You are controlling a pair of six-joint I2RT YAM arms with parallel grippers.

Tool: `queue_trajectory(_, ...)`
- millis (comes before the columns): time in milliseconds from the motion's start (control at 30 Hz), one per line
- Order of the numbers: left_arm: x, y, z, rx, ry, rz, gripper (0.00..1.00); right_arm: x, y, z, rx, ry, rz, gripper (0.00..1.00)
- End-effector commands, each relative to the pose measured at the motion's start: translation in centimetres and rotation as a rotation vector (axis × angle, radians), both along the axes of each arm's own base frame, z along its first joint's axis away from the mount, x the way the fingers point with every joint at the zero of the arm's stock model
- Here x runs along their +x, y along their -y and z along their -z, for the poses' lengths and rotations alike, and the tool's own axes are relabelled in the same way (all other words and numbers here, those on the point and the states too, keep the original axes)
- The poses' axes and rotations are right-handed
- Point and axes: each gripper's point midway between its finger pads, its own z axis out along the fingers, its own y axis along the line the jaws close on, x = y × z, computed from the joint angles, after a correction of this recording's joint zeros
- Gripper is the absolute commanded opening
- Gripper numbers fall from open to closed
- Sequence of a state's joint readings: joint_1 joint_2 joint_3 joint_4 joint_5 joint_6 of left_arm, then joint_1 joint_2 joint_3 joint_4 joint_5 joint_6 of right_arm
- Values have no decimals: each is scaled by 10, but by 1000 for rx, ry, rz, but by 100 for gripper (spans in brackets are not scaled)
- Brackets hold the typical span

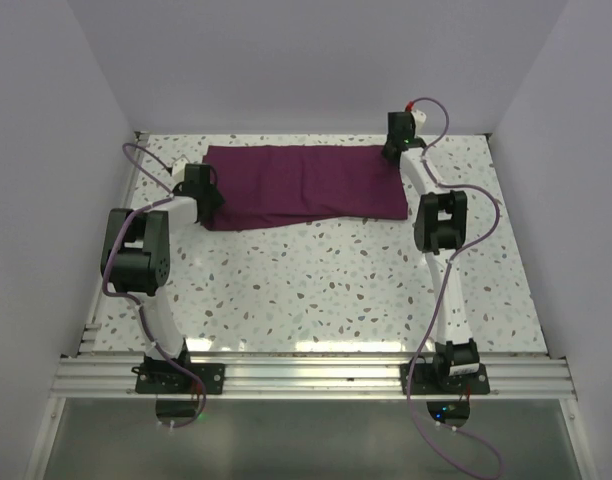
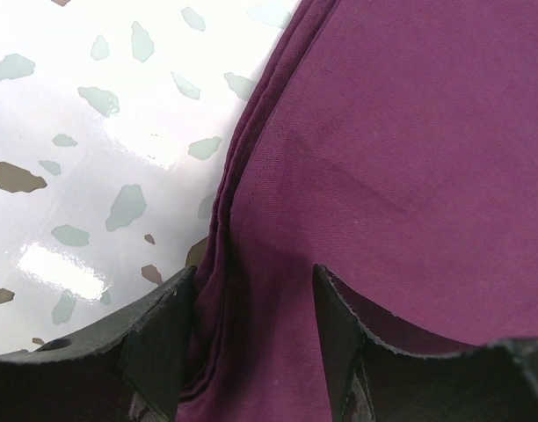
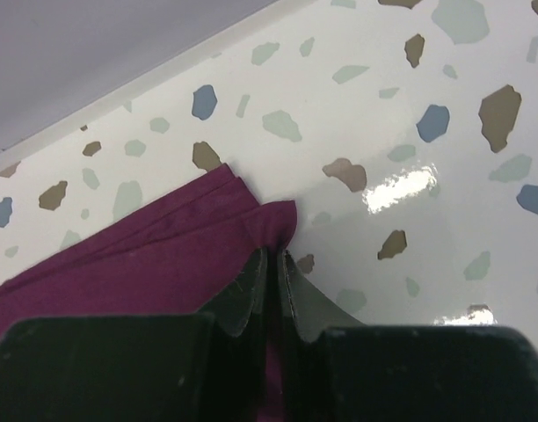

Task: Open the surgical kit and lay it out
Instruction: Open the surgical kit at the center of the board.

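— Top external view: what is in front of me?
— I see the surgical kit (image 1: 304, 185) as a folded maroon bundle lying flat at the far side of the speckled surface (image 1: 316, 290), with one arm at each end. Its contents are hidden.
— And the claws?
— My right claw (image 3: 271, 257) is pinched narrow on the far right corner of the cloth wrap (image 3: 146, 264). My left claw (image 2: 251, 283) stands partly wide, astride the layered left edge, gripping nothing.
— Which step is this?
— I judge it the first unfolding. Next I should lift that corner only slightly and draw it toward me. The back wall (image 1: 306, 70) sits close behind the cloth, while the near half of the surface gives open room.
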State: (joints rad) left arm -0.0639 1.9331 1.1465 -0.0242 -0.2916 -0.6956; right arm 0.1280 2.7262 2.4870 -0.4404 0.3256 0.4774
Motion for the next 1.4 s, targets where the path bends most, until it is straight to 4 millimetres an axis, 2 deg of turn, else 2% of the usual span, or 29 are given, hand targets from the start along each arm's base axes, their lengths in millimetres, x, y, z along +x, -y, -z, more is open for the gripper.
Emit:
queue_trajectory(0, -15, -4, 18, 17, -62, -2, 59, -9, -1, -42, -52, 31, 18, 1)
queue_trajectory(133, -14, -3, 18, 23, -63, -3, 59, -11, 3, -61, -73, 51, 33, 2)
queue_trajectory(367, -14, -2, 17, 29, -60, -3, 59, -13, 4, -86, -83, 82, 37, 11)
queue_trajectory(533, -14, -2, 17, 43, -62, -4, 59, -13, -6, -105, -102, 115, 20, 0)
queue_trajectory(633, -13, -1, 17, 48, -64, -5, 59, -14, -12, -111, -102, 121, 4, 0)
queue_trajectory(733, -13, -1, 16, 54, -64, -5, 59, -17, -24, -113, -91, 116, -25, 0)
queue_trajectory(767, -13, -2, 17, 55, -65, -8, 59, -19, -32, -113, -92, 114, -42, 0)
queue_trajectory(800, -13, -2, 17, 57, -66, -11, 60, -22, -38, -123, -84, 127, -61, 0)
queue_trajectory(833, -13, -2, 16, 59, -67, -14, 61, -28, -49, -115, -85, 105, -84, 0)
queue_trajectory(867, -14, -3, 15, 60, -63, -24, 62, -32, -56, -120, -78, 112, -103, 0)
queue_trajectory(900, -15, -4, 14, 60, -58, -31, 65, -37, -63, -136, -70, 134, -116, 0)
queue_trajectory(933, -15, -4, 13, 59, -55, -36, 69, -48, -70, -127, -77, 104, -137, 0)
queue_trajectory(967, -17, -6, 10, 63, -47, -42, 71, -55, -84, -129, -78, 104, -164, 0)
queue_trajectory(1000, -18, -7, 9, 63, -41, -49, 72, -63, -92, -151, -74, 139, -182, 0)
queue_trajectory(1033, -19, -6, 7, 60, -32, -45, 76, -78, -107, -139, -88, 107, -213, 0)
queue_trajectory(1100, -23, -6, -1, 55, -13, -41, 76, -94, -117, -145, -96, 106, -236, 0)
queue_trajectory(1133, -25, -6, -6, 56, -2, -42, 76, -110, -118, -149, -97, 97, -244, 0)
queue_trajectory(1167, -29, -7, -21, 58, 25, -47, 76, -121, -128, -153, -84, 102, -256, 0)
queue_trajectory(1200, -31, -8, -32, 64, 44, -51, 77, -135, -128, -138, -88, 66, -267, 0)
queue_trajectory(1233, -34, -9, -45, 74, 66, -58, 77, -146, -132, -158, -73, 101, -277, 0)
queue_trajectory(1267, -40, -12, -70, 93, 110, -73, 77, -154, -131, -160, -77, 103, -277, 0)
queue_trajectory(1300, -43, -12, -82, 101, 132, -72, 78, -160, -129, -160, -80, 101, -267, 0)
queue_trajectory(1333, -46, -12, -94, 98, 155, -69, 79, -169, -126, -152, -85, 80, -268, 0)
queue_trajectory(1367, -50, -9, -113, 79, 196, -55, 80, -173, -124, -158, -79, 90, -260, 0)
